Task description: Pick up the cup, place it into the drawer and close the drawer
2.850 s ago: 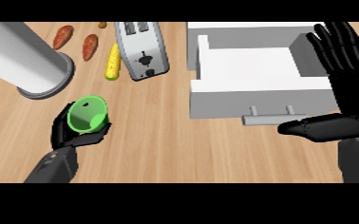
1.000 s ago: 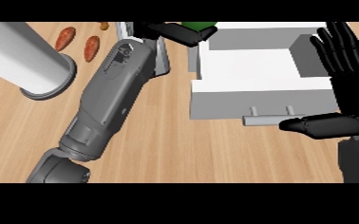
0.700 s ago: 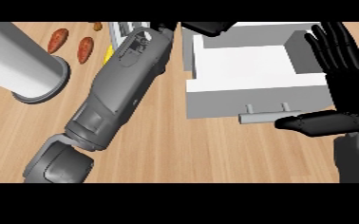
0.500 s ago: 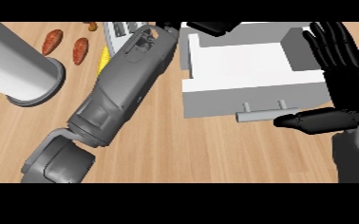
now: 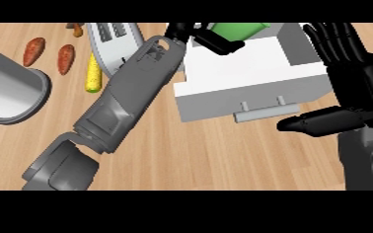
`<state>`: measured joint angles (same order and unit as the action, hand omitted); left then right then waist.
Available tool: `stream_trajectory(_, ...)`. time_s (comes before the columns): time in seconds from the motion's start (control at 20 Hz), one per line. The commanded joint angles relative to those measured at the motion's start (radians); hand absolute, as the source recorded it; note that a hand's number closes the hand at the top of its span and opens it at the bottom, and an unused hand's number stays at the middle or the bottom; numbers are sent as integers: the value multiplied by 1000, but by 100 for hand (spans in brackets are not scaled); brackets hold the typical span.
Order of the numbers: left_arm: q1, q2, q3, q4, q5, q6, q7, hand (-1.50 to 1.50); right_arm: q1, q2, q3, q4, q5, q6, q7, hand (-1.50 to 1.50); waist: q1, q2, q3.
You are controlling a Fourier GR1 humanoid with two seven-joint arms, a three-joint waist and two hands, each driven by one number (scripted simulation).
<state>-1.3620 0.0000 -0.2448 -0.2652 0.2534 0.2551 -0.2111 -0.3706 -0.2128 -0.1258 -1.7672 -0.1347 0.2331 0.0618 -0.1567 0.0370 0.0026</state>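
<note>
You'll find no readable writing or brand marks on anything here. Your left hand (image 5: pixel 207 37) is stretched far forward over the open white drawer (image 5: pixel 247 86), fingers curled round the green cup (image 5: pixel 237 29), which it holds above the drawer's back end. Your right hand (image 5: pixel 339 54) rests open at the right edge beside the drawer, fingers straight and thumb pointing left near the drawer's handle (image 5: pixel 266 112).

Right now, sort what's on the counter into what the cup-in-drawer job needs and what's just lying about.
Job:
- green plastic cup, held over the drawer
- open white drawer with grey handle
- left hand, curled on the cup
- right hand, open beside the drawer

Lying about:
- silver toaster
- yellow corn cob
- two orange sweet potatoes
- grey metal pot
</note>
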Motion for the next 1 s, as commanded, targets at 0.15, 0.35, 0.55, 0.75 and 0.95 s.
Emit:
stream_trajectory(0.15,91,0,-34,-11,74,-13,-86,-150,-51,11,31,2,-19,19,17,-150,-50,19,-2)
stream_trajectory(0.35,109,0,-15,-65,156,-17,-137,-150,-44,45,106,11,-106,112,30,-150,-56,16,-2)
stream_trajectory(0.55,85,0,20,-113,241,-71,-187,-150,-54,31,186,9,-173,244,33,150,-42,13,-3)
stream_trajectory(0.75,84,0,33,-126,301,-20,-251,-150,-14,-55,246,11,-191,364,109,150,-22,-1,-3)
stream_trajectory(0.95,75,0,25,-120,339,48,-272,-150,7,-143,309,2,-77,433,138,150,16,-13,-2)
